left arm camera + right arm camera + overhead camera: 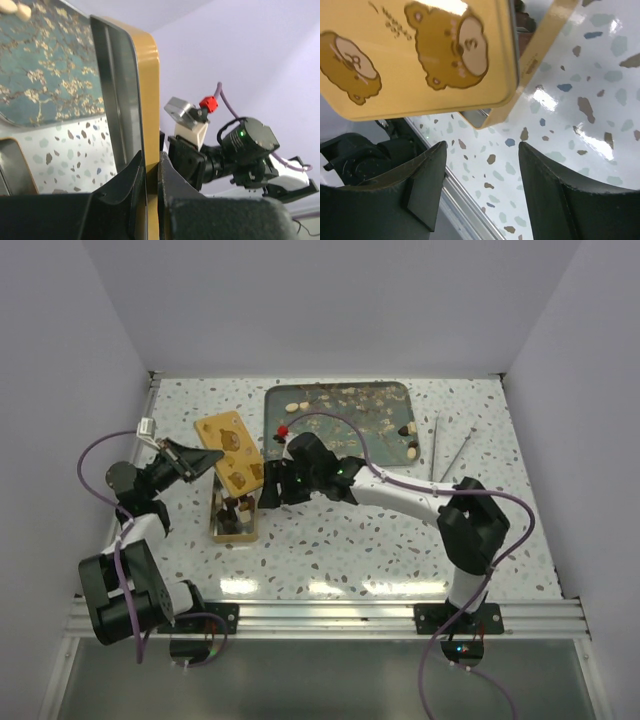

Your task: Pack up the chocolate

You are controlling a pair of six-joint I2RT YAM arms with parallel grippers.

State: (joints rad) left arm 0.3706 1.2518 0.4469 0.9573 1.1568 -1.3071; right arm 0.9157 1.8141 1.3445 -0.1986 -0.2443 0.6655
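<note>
Left pincer [205, 461] clamps the edge of a gold bear-print lid [232, 448], tilted above the open tin [216, 528] on the speckled desk [370, 540]. Right pincer [268, 486] hovers just beside the tin, jaws apart and empty. Chocolate [238, 512] lies inside the tin; more pieces sit on the teal tray [340, 435] behind, near its edges.

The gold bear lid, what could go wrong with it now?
The rectangular gold metal lid with bears is pinched only at its edge by the left tool, so it might slip or twist. The open right tool sits close to it and could bump it or the open gold tin holding the chocolate.
</note>
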